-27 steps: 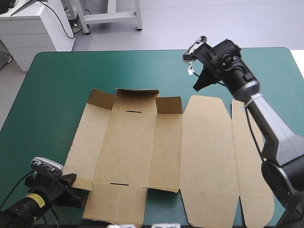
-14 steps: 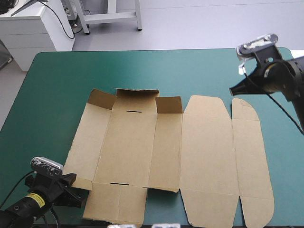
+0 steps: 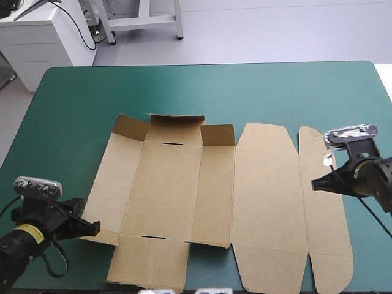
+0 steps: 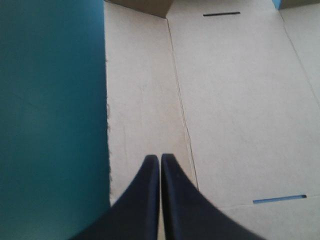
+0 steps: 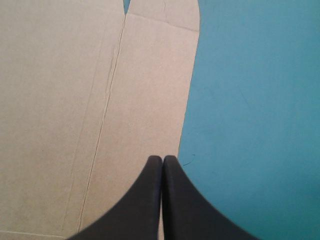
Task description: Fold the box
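The brown box (image 3: 184, 184) lies as a flat cut sheet across the middle of the table. Only its far left flaps (image 3: 176, 121) stand up a little. My left gripper (image 3: 95, 228) is shut at the sheet's near left corner, pointing right. In the left wrist view the left gripper (image 4: 160, 159) hovers over the outermost left panel (image 4: 140, 100), near its edge. My right gripper (image 3: 314, 183) is shut over the narrow rightmost panel (image 3: 321, 202), pointing left. In the right wrist view the right gripper (image 5: 162, 160) sits just inside that panel's outer edge (image 5: 145, 100).
The teal-green cover (image 3: 92, 92) shows in a wide band beyond the box's far side and in narrower strips left and right of it. The near flaps (image 3: 153, 263) reach almost to the table's front edge. Two thin slots (image 3: 173, 144) mark the centre-left panel.
My right arm has swung from high over the table's far right down and nearer, to the rightmost panel. The left gripper has drawn back a little to the left. The box has not moved.
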### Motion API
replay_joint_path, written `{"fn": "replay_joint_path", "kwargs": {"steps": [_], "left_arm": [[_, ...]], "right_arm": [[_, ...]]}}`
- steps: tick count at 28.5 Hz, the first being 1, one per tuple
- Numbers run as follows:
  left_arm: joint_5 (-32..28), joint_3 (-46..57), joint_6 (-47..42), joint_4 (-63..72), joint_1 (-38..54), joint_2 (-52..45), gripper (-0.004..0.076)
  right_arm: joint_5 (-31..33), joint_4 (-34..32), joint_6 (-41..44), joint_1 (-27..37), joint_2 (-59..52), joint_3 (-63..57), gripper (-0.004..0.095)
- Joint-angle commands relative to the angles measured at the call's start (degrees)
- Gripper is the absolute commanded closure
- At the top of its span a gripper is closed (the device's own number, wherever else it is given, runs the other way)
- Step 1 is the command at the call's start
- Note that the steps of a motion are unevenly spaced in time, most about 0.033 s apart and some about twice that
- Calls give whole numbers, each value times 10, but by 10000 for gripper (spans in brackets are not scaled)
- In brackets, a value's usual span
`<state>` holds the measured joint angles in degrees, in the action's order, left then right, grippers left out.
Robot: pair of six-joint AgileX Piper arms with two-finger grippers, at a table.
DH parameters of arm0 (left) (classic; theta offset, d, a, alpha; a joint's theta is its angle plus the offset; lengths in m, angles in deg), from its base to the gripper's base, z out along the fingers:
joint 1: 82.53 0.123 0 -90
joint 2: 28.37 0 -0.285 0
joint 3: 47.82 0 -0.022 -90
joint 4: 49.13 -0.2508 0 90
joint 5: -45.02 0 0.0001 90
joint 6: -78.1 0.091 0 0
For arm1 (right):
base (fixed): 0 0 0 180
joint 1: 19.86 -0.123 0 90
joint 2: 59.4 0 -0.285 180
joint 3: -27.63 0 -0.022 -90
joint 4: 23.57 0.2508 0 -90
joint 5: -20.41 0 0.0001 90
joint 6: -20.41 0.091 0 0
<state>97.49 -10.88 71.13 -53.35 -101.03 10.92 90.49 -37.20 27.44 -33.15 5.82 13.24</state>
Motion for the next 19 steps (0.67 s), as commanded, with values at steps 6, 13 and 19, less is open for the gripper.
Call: {"fn": "replay_joint_path", "kwargs": {"steps": [6, 13, 19], "left_arm": [[69, -219, -14, -56, -3, 205, 731], [78, -287, -9, -55, 17, 332, 731], [77, -294, 110, 140, 172, 384, 731]], "right_arm": [[-115, 13, 26, 5, -8, -89, 929], [-132, 69, -32, 76, -2, -90, 929], [-125, 214, -189, 189, 18, -90, 929]]}}
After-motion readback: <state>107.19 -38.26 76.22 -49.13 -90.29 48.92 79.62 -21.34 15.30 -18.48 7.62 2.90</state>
